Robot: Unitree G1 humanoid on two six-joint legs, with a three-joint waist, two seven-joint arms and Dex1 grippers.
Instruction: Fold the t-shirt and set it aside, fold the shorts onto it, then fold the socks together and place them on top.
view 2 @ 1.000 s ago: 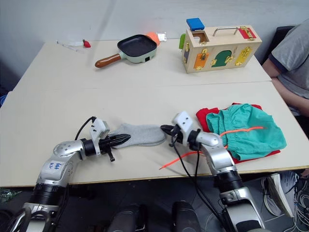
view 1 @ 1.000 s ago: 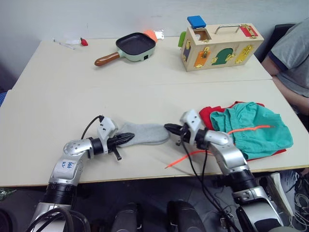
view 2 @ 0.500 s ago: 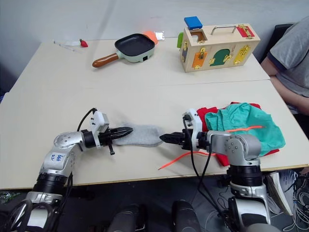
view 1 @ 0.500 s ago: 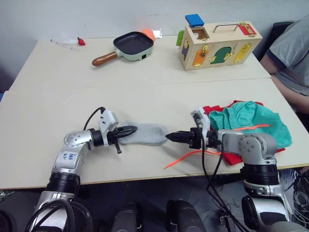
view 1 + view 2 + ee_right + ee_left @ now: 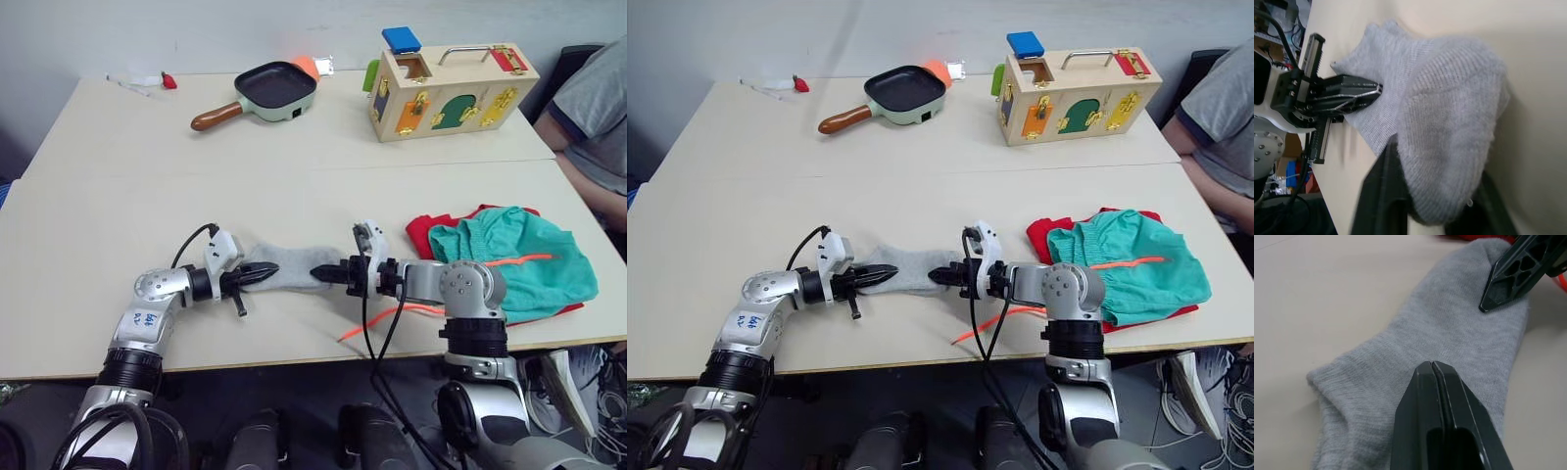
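Left gripper (image 5: 263, 275) (closed) on socks (image 5: 290, 269)

1. The head views are evenly and brightly lit; the pale worktop (image 5: 294, 186) shows no hot glare.
2. Shadows are soft and short: a faint one lies under the frying pan (image 5: 274, 88) and beside the wooden box (image 5: 451, 80), which points to diffuse light from overhead.
3. Both head views are sharp from the near edge to the far wall, with little bending at the borders.
4. In the left wrist view the left claw (image 5: 1437, 396) is near and slightly soft, while the knit of the socks (image 5: 1449, 333) reads crisply.
5. In the right wrist view the nearest sock fabric and the dark fingers at the frame edge are blurred; the worktop looks warm and washed.
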